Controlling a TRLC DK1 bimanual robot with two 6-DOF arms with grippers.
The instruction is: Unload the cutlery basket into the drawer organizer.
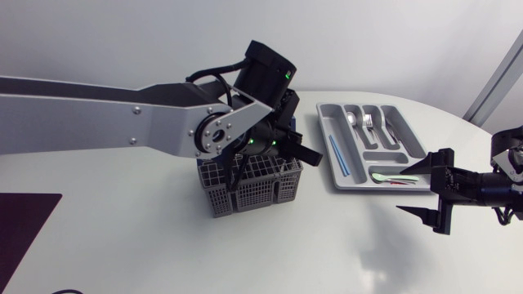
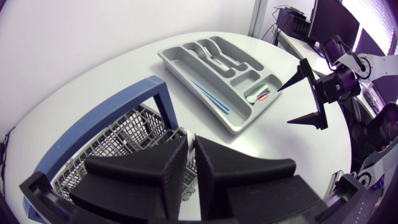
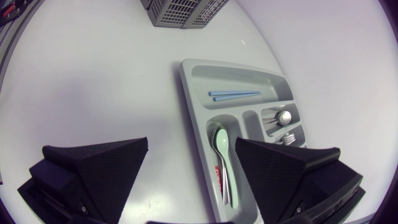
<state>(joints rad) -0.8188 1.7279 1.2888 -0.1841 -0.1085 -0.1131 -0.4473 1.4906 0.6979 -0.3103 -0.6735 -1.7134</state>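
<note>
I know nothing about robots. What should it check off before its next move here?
1. Left gripper above basket: ok.
2. Cutlery in its grip: cannot tell; none shows.
3. Cutlery left in basket: cannot tell; left arm hides much of it.
4. Organizer has room: ok.
5. Right gripper open: ok.
6. Way to organizer free: probably not ok; right gripper sits by its end.

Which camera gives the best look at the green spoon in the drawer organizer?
The right wrist view: the green spoon lies large and close in the organizer, bowl and handle both clear. The head view shows the spoon small and far off, and the left wrist view shows only a tiny green sliver.
</note>
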